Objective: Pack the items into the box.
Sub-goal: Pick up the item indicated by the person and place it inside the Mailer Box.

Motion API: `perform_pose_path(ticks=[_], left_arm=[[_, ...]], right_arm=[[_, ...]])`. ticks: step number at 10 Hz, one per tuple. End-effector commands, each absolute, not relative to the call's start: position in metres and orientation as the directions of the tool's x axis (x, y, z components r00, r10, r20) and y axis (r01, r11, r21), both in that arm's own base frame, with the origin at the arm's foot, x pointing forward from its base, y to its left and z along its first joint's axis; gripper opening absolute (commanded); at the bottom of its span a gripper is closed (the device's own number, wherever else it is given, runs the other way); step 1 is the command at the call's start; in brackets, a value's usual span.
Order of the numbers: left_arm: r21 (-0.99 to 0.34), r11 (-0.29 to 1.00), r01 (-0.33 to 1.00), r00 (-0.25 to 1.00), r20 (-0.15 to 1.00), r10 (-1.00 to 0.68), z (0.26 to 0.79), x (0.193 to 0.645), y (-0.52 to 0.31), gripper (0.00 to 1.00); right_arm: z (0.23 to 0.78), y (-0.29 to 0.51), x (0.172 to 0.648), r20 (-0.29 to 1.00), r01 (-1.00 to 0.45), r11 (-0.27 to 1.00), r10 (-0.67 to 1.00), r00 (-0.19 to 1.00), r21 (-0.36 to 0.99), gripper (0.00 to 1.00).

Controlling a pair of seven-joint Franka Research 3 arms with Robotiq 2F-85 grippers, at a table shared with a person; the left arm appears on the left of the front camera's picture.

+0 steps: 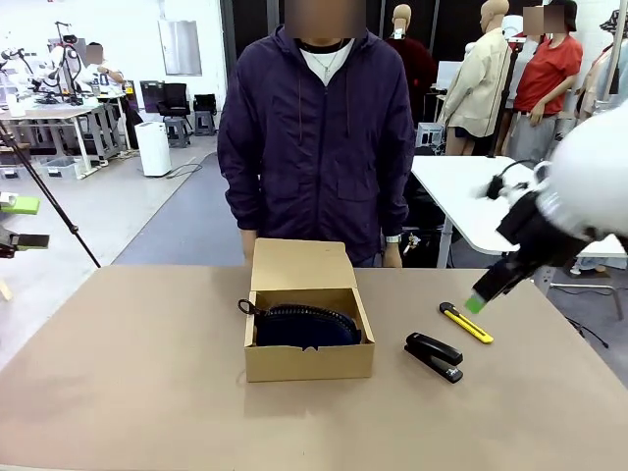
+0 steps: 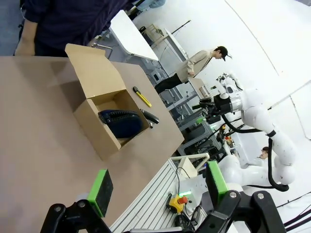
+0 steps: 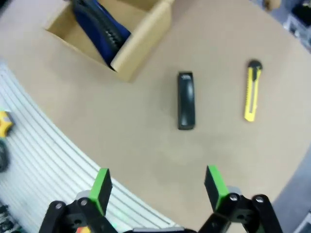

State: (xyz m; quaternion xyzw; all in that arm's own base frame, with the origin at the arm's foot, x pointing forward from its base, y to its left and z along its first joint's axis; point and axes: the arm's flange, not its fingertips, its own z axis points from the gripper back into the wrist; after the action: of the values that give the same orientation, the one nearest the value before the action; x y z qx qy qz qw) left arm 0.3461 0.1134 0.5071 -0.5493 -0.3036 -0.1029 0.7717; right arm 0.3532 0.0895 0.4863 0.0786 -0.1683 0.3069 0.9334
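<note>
Currently: one item boxed, two loose on the brown table (image 1: 128,392), both grippers empty.
Dark navy ribbed zip pouch (image 1: 294,326) lies inside the small brown cardboard box (image 1: 309,363), whose lid flap stands up toward the person (image 1: 314,128) at the far side. Black stapler (image 1: 434,355) rests on the table just right of the box; slim yellow-and-black utility knife (image 1: 465,322) lies beyond it, not touching. Right gripper (image 3: 158,184) hangs above the table near the knife, jaws apart. Left gripper (image 2: 159,187) hovers over the table's edge, well apart from the box, jaws apart.
</note>
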Motion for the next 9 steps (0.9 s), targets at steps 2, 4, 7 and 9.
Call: perform_pose_path(ticks=[2, 4, 7, 9], left_arm=[[-0.789, 0.372, 0.489, 0.803, 0.574, 0.161, 0.51, 0.344, 0.117, 1.0], [-0.789, 0.372, 0.489, 0.803, 0.574, 0.161, 0.51, 0.344, 0.117, 1.0], [-0.789, 0.372, 0.489, 0.803, 0.574, 0.161, 0.51, 0.344, 0.117, 1.0], [-0.789, 0.372, 0.489, 0.803, 0.574, 0.161, 0.51, 0.344, 0.117, 1.0]], right_arm=[[0.432, 0.133, 0.397, 0.168, -0.545, 0.829, 0.559, 0.812, -0.123, 1.0], [0.387, 0.152, 0.419, 0.146, -0.576, 0.802, 0.596, 0.79, -0.157, 1.0], [0.334, 0.167, 0.436, 0.184, -0.617, 0.774, 0.633, 0.752, -0.143, 1.0], [0.315, 0.17, 0.442, 0.166, -0.629, 0.766, 0.642, 0.748, -0.131, 1.0]])
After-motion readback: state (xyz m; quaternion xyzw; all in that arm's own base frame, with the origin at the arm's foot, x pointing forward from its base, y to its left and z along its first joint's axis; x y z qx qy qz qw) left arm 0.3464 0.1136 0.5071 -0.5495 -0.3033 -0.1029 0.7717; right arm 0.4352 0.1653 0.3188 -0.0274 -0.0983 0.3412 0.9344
